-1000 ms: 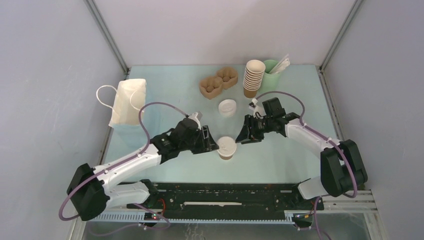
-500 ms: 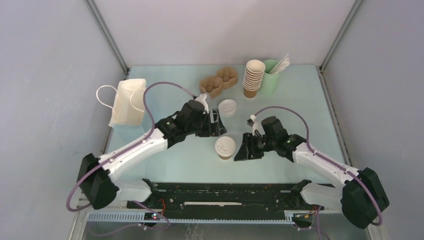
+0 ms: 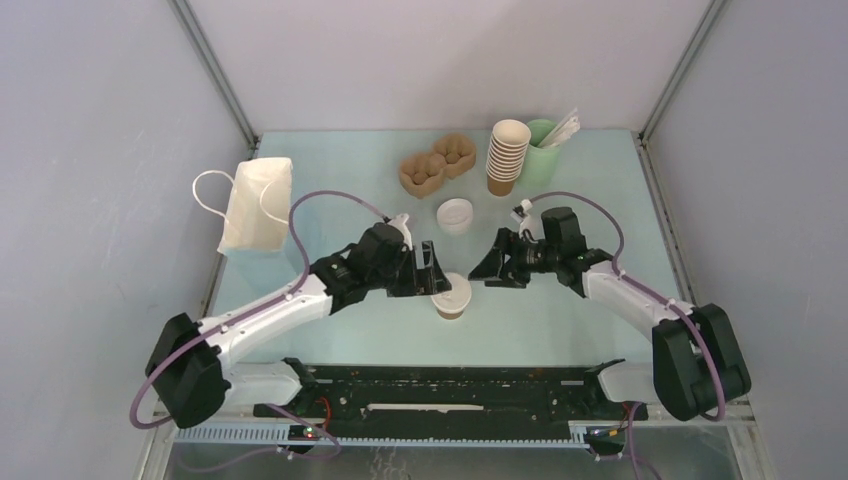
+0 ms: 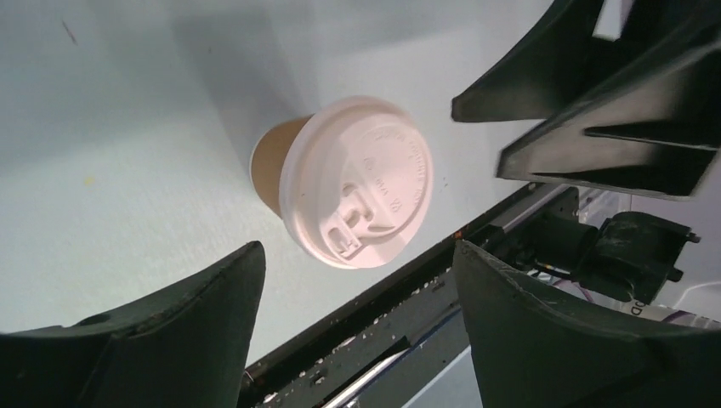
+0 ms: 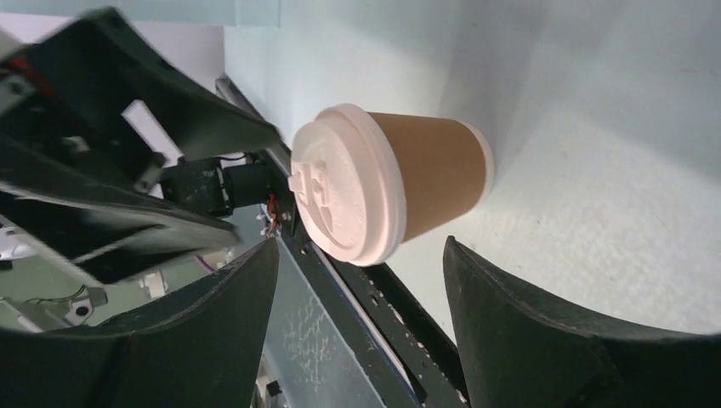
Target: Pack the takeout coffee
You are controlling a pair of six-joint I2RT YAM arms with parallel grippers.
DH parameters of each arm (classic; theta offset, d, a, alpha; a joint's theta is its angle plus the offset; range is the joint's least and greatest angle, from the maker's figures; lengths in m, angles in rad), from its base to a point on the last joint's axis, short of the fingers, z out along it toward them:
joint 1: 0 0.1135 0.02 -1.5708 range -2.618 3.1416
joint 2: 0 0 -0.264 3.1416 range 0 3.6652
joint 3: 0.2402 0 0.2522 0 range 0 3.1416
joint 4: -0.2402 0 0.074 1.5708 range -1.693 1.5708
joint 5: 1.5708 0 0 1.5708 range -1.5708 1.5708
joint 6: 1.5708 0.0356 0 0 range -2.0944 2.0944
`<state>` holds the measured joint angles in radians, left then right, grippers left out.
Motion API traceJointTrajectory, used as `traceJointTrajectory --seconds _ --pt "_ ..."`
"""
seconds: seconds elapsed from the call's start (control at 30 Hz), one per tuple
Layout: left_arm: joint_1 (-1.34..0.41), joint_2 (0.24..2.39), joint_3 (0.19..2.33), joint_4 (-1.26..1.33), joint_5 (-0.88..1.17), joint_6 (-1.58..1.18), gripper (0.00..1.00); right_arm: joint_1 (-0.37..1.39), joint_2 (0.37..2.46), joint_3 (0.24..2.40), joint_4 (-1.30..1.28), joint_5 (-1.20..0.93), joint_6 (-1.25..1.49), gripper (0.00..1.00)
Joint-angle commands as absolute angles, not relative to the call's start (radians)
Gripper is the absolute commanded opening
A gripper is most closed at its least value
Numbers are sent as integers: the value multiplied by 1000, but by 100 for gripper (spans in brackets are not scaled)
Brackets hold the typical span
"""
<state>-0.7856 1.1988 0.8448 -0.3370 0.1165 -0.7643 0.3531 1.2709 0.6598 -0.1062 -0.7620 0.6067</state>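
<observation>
– Brown paper with a white lid (image 4: 361, 178) on top: is that the coffee (image 3: 452, 296)?
– Yes. It stands upright on the surface (image 3: 340, 170), near the front edge and roughly midway between the two arms. The lid sits flat on the rim.
– Is anything gripping it?
– No. The left end effector (image 3: 434, 272) is just beside it on the left, spread wide. In the left wrist view the coffee sits in the gap between the two dark fingers (image 4: 170, 340) and touches neither.
– And the right side?
– The right end effector (image 3: 491, 268) is to the coffee's right and a little farther back, also spread. In its wrist view the coffee shows between the fingers (image 5: 544, 340), with pale surface visible around it. Neither finger is touching it.
– So it stands free?
– Yes, it rests on its own base, with both end effectors pointed at it from opposite sides.
– What else is on the surface?
– A loose lid (image 3: 455, 215) lies behind the coffee, apart from it. Farther back is a brown pulp carrier (image 3: 437, 165). To its right is a stack (image 3: 507, 155) of lidless brown cups, just beside a green cup (image 3: 543, 150) holding pale sticks.
– And the bag?
– A cream bag (image 3: 256, 203) with loop handles is at the far left, well apart from the coffee. I cannot tell whether it stands or lies flat.
</observation>
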Motion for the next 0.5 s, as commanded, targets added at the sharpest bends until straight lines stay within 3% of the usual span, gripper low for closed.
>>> traceJointTrajectory --seconds 0.0,0.1,0.3,0.47 --pt "-794 1240 815 -228 164 -824 87 373 1320 715 -36 -845 592 80" --pt "-794 1297 855 -212 149 -816 85 405 1321 711 -37 -785 613 75" --pt "-793 1393 905 -202 142 -797 73 475 1280 623 95 -690 729 55" --pt "-792 1432 936 -194 163 -762 71 541 1239 563 147 -625 799 51"
